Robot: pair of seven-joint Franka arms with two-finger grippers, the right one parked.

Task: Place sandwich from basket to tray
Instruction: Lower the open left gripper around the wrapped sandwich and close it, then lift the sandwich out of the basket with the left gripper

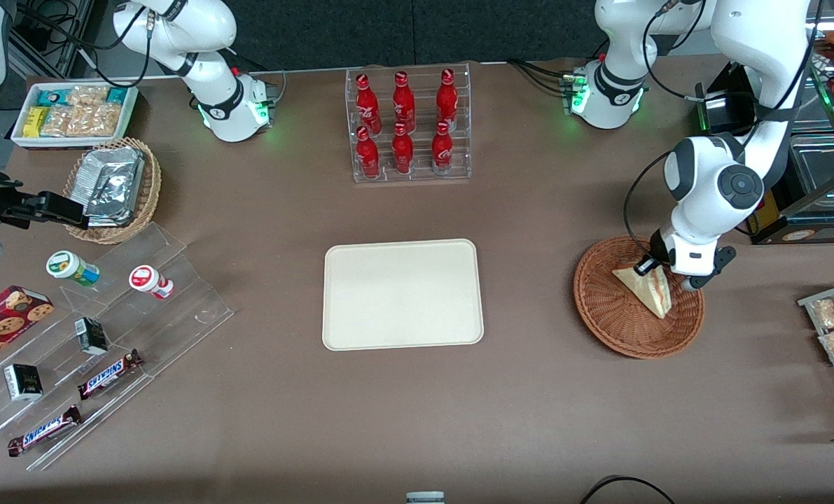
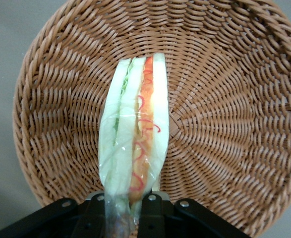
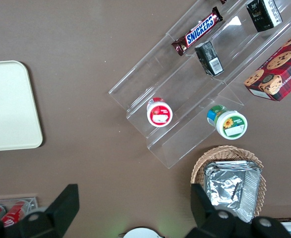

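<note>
Gripper (image 1: 671, 274) was down inside the basket (image 1: 616, 318), at the part of the basket farthest from the front cam. Wrist view showed its fingers (image 2: 152, 210) closed on one end of the sandwich (image 2: 135, 139), wrapper pinched between them. Sandwich (image 1: 646, 285) was in the basket, cut edge up toward the wrist cam; green, pale and red-orange layers visible under clear film. Whether it was lifted off the weave or touching it: couldn't tell.

Basket (image 2: 224, 99) sat on the table (image 1: 529, 420) toward the working arm's end, well apart from the tray (image 1: 402, 294). No items on the tray.

Rel. to tray:
- Rack of red bottles (image 1: 408, 126) farther from the front cam than the tray, approx. in line w/ it.
- Clear stepped stand (image 1: 108, 329) toward the parked arm's end, holding Snickers bars (image 1: 108, 373), small dark boxes (image 1: 91, 334) and two cups (image 1: 73, 268).
- Tan basket of foil packs (image 1: 113, 189) near the stand, farther from the front cam.
- White bin of snacks (image 1: 73, 114) farther again than the foil basket.
</note>
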